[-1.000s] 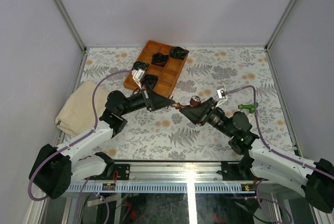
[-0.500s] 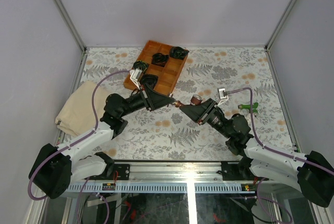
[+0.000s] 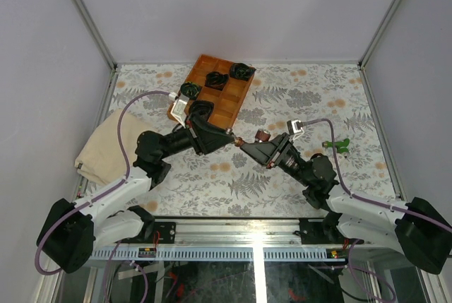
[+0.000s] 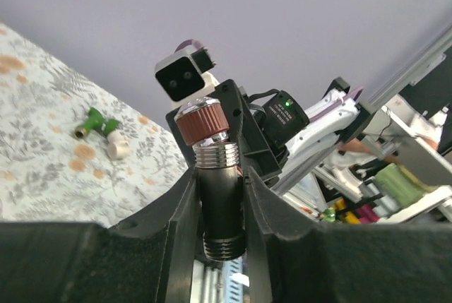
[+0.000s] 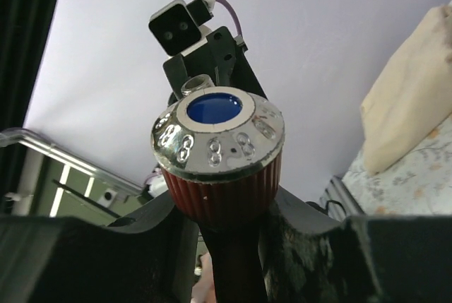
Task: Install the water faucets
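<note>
Top external view shows my left tool point(image 3: 226, 138) clamped on a silver threaded pipe piece and right tool point(image 3: 247, 147) on the dark red-brown faucet point(image 3: 238, 142), held up over the middle of the counter point(image 3: 311, 91), so I reckon I'm mid-assembly and next up is a careful twist with threads lined up, while the green faucet point(image 3: 337, 145) lies off to the right.

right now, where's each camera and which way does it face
top external: overhead and behind, facing down at the table; left arm and right arm show
left wrist: rides the left arm, facing the right arm; left tool grips a silver threaded pipe piece
right wrist: rides the right arm, facing the left arm; right tool grips the dark red-brown faucet's knob end
shared: both wrist views show that faucet
</note>
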`<action>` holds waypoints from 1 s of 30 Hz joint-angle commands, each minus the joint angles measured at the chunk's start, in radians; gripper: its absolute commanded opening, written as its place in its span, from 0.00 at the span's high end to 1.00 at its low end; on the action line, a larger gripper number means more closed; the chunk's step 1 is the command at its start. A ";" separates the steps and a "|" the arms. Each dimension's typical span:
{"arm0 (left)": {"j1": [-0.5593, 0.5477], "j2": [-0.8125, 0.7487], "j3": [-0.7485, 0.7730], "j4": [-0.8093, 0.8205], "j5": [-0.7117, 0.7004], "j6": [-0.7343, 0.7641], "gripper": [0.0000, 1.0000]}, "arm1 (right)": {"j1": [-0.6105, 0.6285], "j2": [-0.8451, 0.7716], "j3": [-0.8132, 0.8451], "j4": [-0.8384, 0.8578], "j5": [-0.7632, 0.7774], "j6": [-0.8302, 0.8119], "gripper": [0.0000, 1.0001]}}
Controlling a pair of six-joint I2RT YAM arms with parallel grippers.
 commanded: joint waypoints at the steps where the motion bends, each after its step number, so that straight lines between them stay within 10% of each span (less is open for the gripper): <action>1: -0.047 -0.009 -0.004 0.196 0.169 0.188 1.00 | 0.008 0.062 0.022 0.143 -0.028 0.154 1.00; 12: -0.061 -0.030 -0.001 0.172 0.387 0.507 1.00 | 0.007 0.101 0.026 0.265 -0.126 0.328 1.00; 30: -0.132 -0.113 0.227 -0.625 0.333 1.192 0.96 | 0.008 0.195 0.040 0.456 -0.183 0.641 1.00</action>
